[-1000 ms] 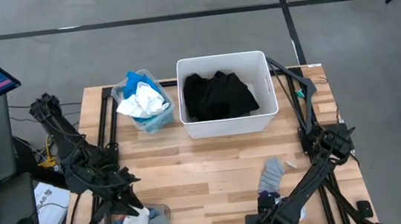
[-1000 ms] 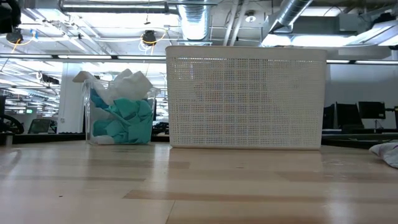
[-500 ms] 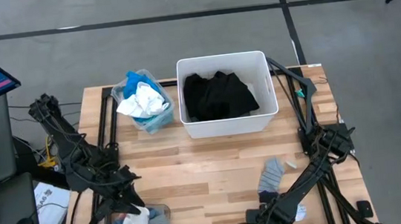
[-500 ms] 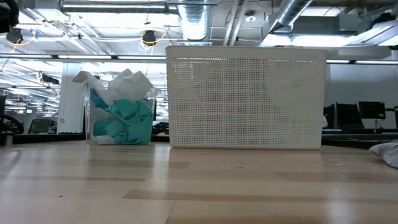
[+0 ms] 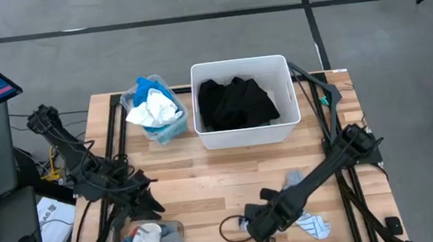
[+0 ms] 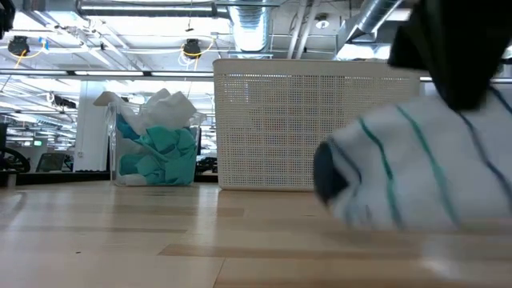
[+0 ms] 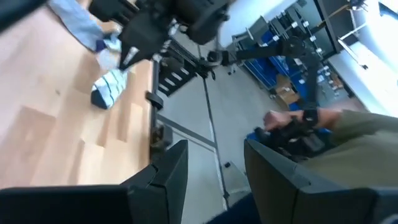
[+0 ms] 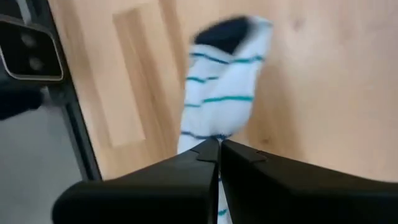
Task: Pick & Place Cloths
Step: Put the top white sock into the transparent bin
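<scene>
Pinching a white striped sock (image 8: 217, 93) between closed fingertips, the right gripper (image 8: 216, 149) sits low over the near edge of the wooden table (image 5: 207, 182), right of centre. In the high view the sock (image 5: 312, 225) is mostly hidden under the gripper (image 5: 253, 223), and a grey sock (image 5: 293, 184) lies just beyond it. The left gripper (image 5: 147, 207) hangs at the near left beside a clear bin (image 5: 172, 237) of cloths, its fingers (image 7: 168, 177) parted and empty. Farther back, the white tub (image 5: 246, 134) holds the black garment (image 5: 235, 103); left of it a second clear bin (image 5: 171, 130) holds teal, blue and white cloths (image 5: 153, 107).
</scene>
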Robot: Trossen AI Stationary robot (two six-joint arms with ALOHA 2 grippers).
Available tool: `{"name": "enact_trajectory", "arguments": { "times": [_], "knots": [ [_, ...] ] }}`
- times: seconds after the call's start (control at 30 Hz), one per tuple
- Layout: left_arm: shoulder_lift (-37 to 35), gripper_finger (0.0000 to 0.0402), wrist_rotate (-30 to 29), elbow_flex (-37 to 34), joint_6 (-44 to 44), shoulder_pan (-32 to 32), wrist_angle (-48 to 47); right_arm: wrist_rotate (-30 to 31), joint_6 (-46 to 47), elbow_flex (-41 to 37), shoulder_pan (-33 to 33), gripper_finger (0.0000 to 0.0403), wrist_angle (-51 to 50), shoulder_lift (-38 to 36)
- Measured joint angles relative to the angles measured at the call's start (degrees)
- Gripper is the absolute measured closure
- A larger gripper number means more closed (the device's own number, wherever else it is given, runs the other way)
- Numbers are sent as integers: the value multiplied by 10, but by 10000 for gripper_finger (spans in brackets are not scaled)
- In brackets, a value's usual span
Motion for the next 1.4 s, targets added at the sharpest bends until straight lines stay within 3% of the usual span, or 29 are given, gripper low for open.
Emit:
{"name": "enact_trajectory", "arguments": {
  "times": [0.2,0.3,0.43,0.57,0.7,0.87,1.07,1.4],
  "knots": [
    [0,262,-35,0,42,12,0,69,9,5,-14,402,-6,-70],
    [0,262,-81,0,75,13,1,114,15,6,-14,402,3,-103],
    [1,252,-157,0,179,14,14,162,17,6,-19,402,31,-147],
    [2,217,-196,0,282,19,45,195,0,6,-32,403,64,-177],
    [18,170,-197,0,359,47,70,207,-24,6,-51,403,97,-190],
    [63,127,-173,0,385,95,101,205,-61,6,-77,403,140,-190],
    [138,121,-87,0,385,154,159,205,-98,6,-114,403,191,-190],
    [195,119,-81,0,387,213,220,203,-121,6,-139,403,229,-189]
  ]
}}
